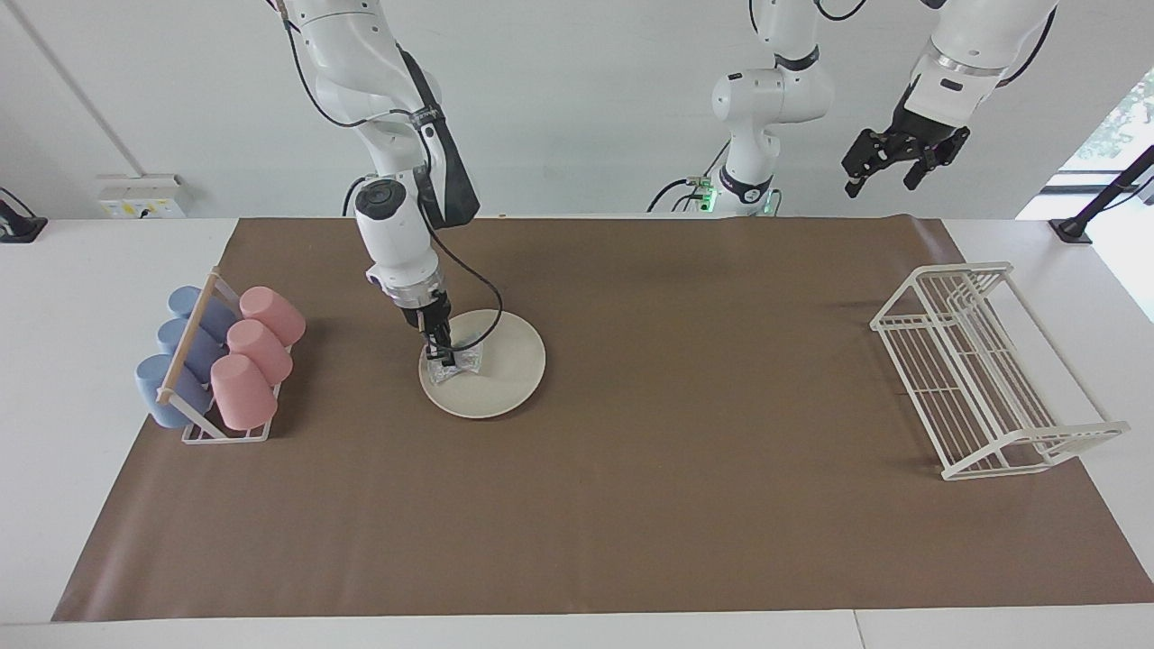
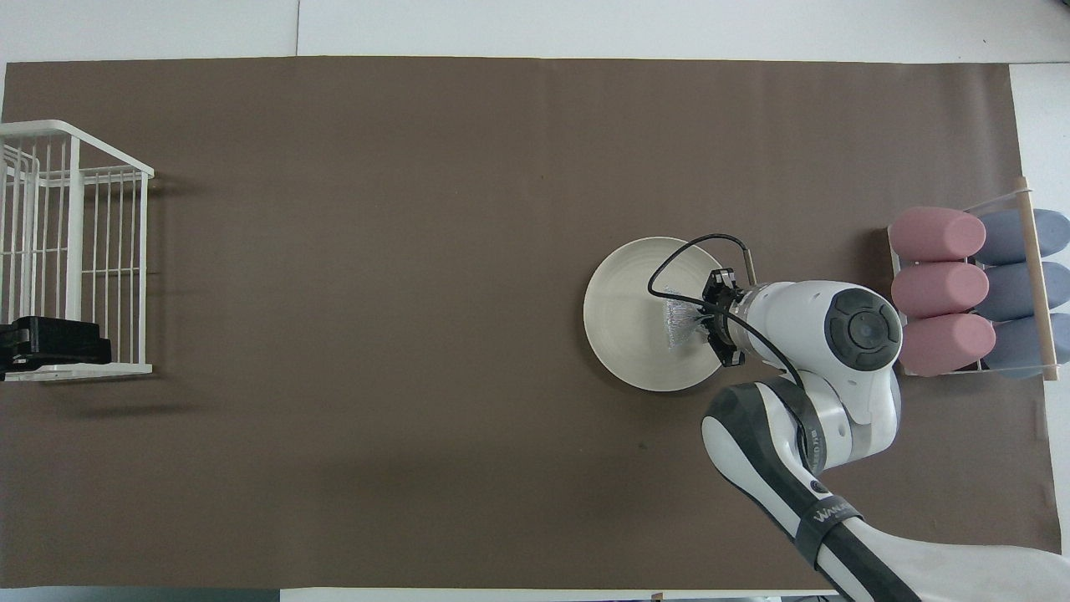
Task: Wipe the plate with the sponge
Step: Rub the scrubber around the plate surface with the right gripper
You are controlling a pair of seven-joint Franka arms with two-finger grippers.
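Brown paper covers the tabletop (image 1: 631, 505), and everything sits on it. At the left arm's end stands a white wire rack (image 1: 978, 374), with nothing in it that I can see. At the right arm's end a smaller holder (image 1: 221, 424) carries six cups lying on their sides, three pink cups (image 1: 252, 356) and three blue cups (image 1: 180, 356) in two rows.

Between them, close to the cup holder, lies the plate (image 1: 514, 361), flat and cream-white. My right hand (image 1: 441, 353) is down on it, fingers closed on the sponge (image 1: 464, 361), which rests on the plate's surface toward the part of the rim nearest the cups. From the overhead view the sponge (image 2: 681, 322) spreads out from my fingertips toward the plate's middle, so the unwiped face lies ahead of it, toward the left arm's end. I judge the next stroke should sweep that way, across the centre, pressing lightly enough that the plate does not slide on the paper.

My left hand (image 1: 902, 153) waits high over the rack end of the tabletop, fingers spread and holding nothing. The right arm is plainly the nearer one to the plate.
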